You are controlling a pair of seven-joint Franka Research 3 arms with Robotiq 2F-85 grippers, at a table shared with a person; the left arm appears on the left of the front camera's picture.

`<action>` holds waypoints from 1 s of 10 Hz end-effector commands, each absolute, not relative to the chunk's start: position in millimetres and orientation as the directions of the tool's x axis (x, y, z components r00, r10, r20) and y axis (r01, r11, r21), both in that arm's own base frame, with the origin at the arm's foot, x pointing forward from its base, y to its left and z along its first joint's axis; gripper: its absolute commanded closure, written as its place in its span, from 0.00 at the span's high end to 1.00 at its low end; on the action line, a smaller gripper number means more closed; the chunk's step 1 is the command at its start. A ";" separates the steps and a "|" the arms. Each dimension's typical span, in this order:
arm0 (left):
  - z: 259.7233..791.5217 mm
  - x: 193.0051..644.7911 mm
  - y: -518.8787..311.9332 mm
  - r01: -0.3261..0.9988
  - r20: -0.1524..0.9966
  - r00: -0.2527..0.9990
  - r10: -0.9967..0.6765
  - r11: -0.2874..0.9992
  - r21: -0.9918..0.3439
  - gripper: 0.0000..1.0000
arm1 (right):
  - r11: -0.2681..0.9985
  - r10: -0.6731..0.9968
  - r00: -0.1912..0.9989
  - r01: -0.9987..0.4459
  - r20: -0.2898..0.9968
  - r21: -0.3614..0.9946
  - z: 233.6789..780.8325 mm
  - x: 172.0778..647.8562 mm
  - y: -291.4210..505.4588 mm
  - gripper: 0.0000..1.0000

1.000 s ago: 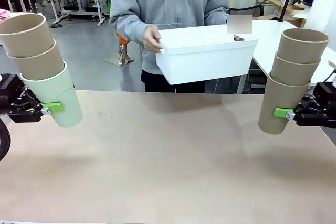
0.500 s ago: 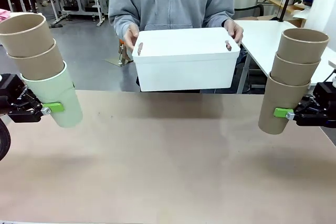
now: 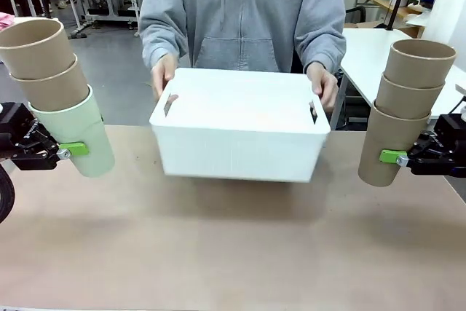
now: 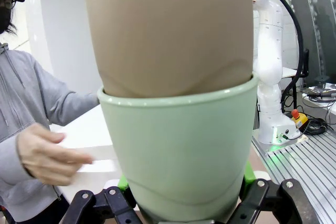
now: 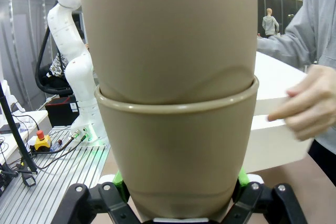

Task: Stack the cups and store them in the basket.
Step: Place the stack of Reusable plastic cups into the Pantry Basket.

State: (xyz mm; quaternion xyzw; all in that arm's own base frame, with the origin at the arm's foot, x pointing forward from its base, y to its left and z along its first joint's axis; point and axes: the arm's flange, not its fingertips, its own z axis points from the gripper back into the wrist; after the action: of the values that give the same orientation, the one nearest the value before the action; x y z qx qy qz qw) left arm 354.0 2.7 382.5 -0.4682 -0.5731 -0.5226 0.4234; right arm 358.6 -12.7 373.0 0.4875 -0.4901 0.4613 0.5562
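From the front, the left gripper (image 3: 70,151) pinches the pale mint green matte tapered cup (image 3: 79,136) low on its wall. One green pad shows and the other is hidden behind the cup. Two tan-brown matte tapered cups (image 3: 38,52) nest inside it, and the stack leans toward picture left, clear of the light brown table (image 3: 233,253). The right gripper (image 3: 397,157) clamps the bottom tan-brown cup (image 3: 384,147) of a second stack of three, with only its near pad in sight. Between the stacks is the white rectangular plastic basket (image 3: 240,143) with slot handles, held at its short sides by a person's hand at picture left (image 3: 164,76) and the other hand (image 3: 324,87). Whether its base touches the table cannot be told. In the left wrist view both pads (image 4: 123,183) press the mint green cup (image 4: 178,150), whose base is cut off at the bottom edge. A tan-brown cup (image 4: 168,30) runs out past the top, and a blurred hand (image 4: 44,153) grips the basket's rim (image 4: 100,157) beside the stack. In the right wrist view the pads (image 5: 241,178) squeeze the outer tan-brown cup (image 5: 176,156), which blocks most of the basket (image 5: 273,135).
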 end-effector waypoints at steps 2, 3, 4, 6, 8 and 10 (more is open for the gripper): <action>386.1 353.7 4.1 0.978 0.972 -0.211 0.103 0.020 0.210 0.85 | 0.099 0.035 0.086 -0.992 0.996 0.082 376.4 358.4 -12.7 0.85; 386.1 353.7 4.1 0.978 0.972 -0.211 0.103 0.020 0.210 0.85 | 0.099 0.035 0.086 -0.992 0.996 0.082 376.4 358.4 -12.7 0.85; 386.1 353.7 4.1 0.978 0.972 -0.211 0.103 0.020 0.210 0.85 | 0.099 0.035 0.086 -0.992 0.996 0.082 376.4 358.4 -12.7 0.85; 386.1 353.7 4.1 0.978 0.972 -0.211 0.103 0.020 0.210 0.85 | 0.099 0.035 0.086 -0.992 0.996 0.082 376.4 358.4 -12.7 0.85; 386.1 353.7 4.1 0.978 0.972 -0.211 0.103 0.020 0.210 0.85 | 0.099 0.035 0.086 -0.992 0.996 0.082 376.4 358.4 -12.7 0.85; 386.1 353.7 4.1 0.978 0.972 -0.211 0.103 0.020 0.210 0.85 | 0.099 0.035 0.086 -0.992 0.996 0.082 376.4 358.4 -12.7 0.85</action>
State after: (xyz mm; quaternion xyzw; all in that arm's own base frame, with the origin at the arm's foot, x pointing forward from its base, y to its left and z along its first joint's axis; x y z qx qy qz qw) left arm 354.0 2.7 382.5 -0.4682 -0.5731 -0.5225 0.4234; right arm 358.6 -12.7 373.0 0.4875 -0.4901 0.4613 0.5562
